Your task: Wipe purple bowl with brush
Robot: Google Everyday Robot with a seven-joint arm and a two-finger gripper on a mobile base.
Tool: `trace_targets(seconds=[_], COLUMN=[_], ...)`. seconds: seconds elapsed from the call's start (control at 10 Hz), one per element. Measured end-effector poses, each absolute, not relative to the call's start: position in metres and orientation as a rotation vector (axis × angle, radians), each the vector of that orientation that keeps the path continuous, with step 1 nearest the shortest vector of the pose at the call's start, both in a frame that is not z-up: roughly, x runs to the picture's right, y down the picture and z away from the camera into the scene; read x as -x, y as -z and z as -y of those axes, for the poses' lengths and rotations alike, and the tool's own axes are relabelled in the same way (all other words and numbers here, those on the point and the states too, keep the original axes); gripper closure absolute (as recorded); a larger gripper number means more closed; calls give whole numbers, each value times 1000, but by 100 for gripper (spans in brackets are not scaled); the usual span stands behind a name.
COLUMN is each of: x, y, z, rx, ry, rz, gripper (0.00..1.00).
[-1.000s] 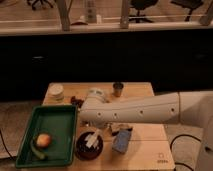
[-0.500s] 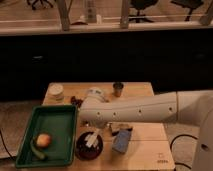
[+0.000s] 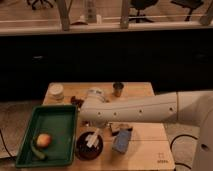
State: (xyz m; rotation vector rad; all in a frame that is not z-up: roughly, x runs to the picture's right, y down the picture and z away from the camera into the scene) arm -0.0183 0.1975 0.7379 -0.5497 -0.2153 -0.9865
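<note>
Camera view: gripper low over dark purple-maroon round shallow bowl, small whitish flat brush down inside it, grip unreadable; wiping seemingly under way, unfinished.

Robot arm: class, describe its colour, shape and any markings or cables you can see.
The arm is a thick, smooth, off-white tube with small dark dots along its side, ending in a rounded white joint. No cables show on it. The gripper hangs under that joint, above the purple bowl.
</note>
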Motion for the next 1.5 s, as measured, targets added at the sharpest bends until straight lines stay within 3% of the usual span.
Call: trace_targets(seconds=[0.8,1.5], x=[38,55], y=[-745,-726], z=[-179,-232], rx=[567,593], ry=[1067,1160], rz=[212,291], gripper=[100,100])
